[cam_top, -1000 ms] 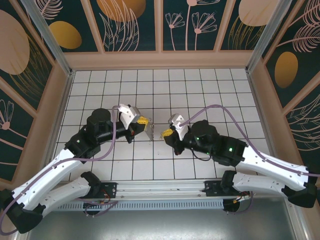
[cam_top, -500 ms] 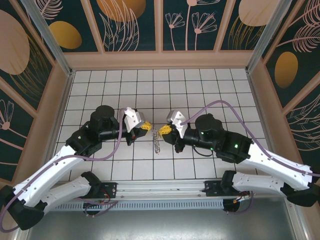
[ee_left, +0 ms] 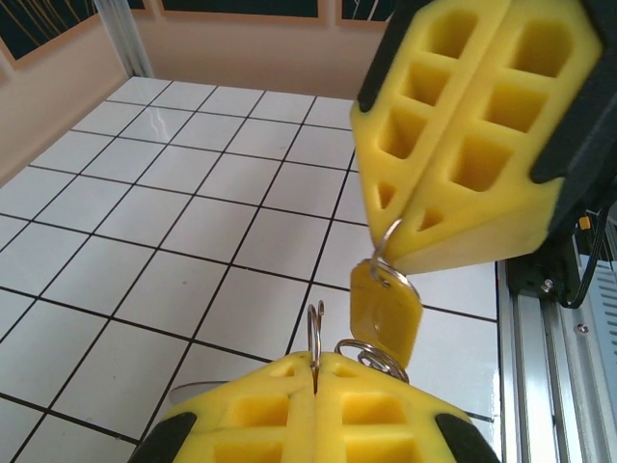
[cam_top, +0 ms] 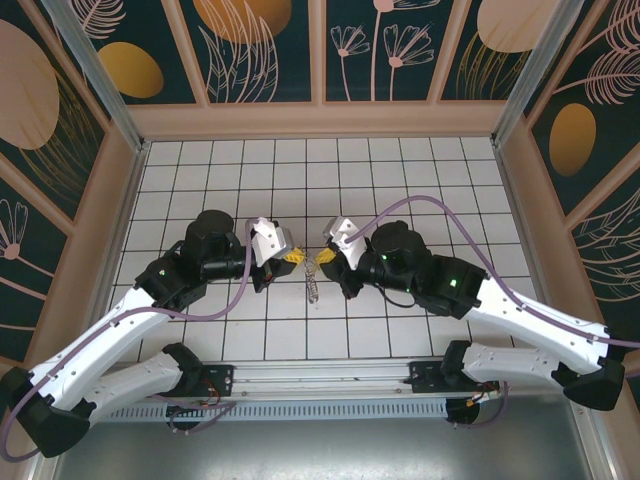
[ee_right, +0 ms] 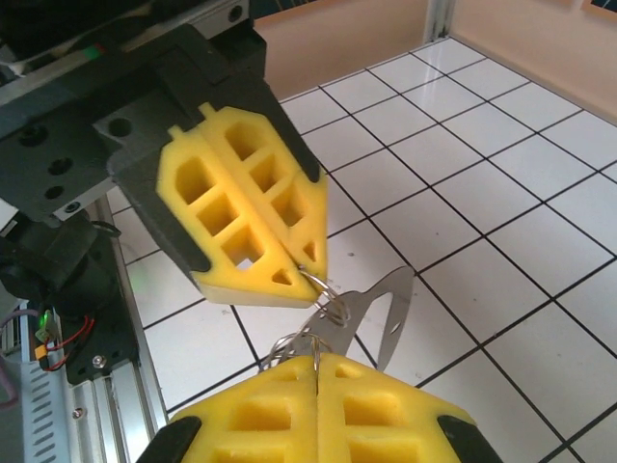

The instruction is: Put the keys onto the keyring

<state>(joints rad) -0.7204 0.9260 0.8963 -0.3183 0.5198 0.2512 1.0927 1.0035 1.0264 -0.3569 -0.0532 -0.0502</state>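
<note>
Threading is under way above the tiled bench (cam_top: 400, 170): the left gripper (ee_left: 314, 367) is pressed together on the wire of the keyring (ee_left: 314, 333), the right gripper (ee_right: 317, 367) pinches the small loop (ee_left: 375, 253) through the yellow-headed key (ee_left: 386, 311), and a silvery key (ee_right: 390, 318) dangles between them. Next, I judge, that loop must be worked along the keyring wire without either pinch slipping.

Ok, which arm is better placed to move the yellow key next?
Right, probably: the right tool is shut on the wire loop threaded through the yellow key, while the left tool pins a second loop below.
</note>
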